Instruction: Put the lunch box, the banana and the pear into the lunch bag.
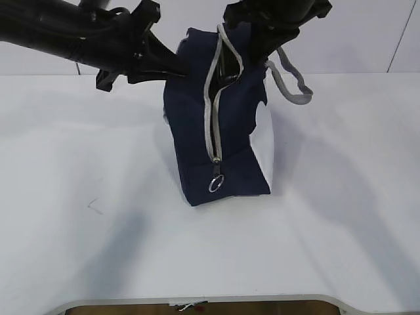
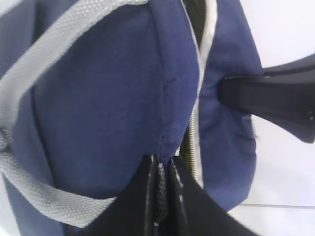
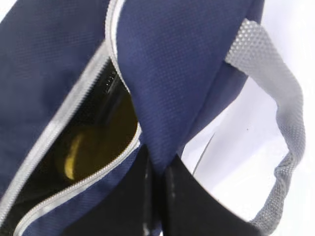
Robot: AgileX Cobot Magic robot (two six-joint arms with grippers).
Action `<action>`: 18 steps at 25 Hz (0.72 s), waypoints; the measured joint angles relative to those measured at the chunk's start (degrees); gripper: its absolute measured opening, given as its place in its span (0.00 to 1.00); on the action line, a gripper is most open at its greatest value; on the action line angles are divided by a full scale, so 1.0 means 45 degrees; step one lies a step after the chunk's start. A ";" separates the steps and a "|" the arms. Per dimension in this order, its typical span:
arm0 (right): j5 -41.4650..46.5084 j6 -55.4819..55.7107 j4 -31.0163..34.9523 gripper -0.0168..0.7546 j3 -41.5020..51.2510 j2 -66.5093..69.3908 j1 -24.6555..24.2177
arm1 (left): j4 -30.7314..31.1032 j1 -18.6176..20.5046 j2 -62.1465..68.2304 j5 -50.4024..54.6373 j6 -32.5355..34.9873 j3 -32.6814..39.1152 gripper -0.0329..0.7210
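Both claws are on the bag (image 1: 213, 141), which stands mid-counter (image 1: 79, 197) with its far end pulled up toward 12 o'clock. Left claw (image 2: 161, 169) is clenched on the blue fabric edge just beside the zipper (image 1: 211, 111). Right claw (image 3: 156, 172) is pinched on the opposite flap. I read this as holding the two lips apart so the mouth stays open, or bringing them together ahead of zipping; can't tell which.

Zipper is undone along the top, ring pull (image 1: 216, 184) hanging at the near end, 6 o'clock. Grey handle (image 1: 292, 82) flops off toward 2 o'clock.

Right wrist view shows something yellow (image 3: 74, 157) down inside the opening; banana or pear, too dark to say. Box not visible anywhere. No fruit left on the counter, so loading looks done or nearly so.
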 joint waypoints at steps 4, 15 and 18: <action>0.0000 0.0000 -0.0077 0.04 0.0000 0.0000 0.0000 | -0.0055 -0.0250 0.0000 -0.0526 0.0113 0.0000 0.06; -0.0140 0.0825 -0.0075 0.44 0.0000 -0.0020 0.0000 | -0.0055 -0.0272 0.0000 -0.0819 0.0328 0.0000 0.20; -0.0170 0.0987 -0.0075 0.64 0.0000 -0.0020 0.0000 | -0.0103 -0.0272 0.0000 -0.0819 0.0518 0.0000 0.31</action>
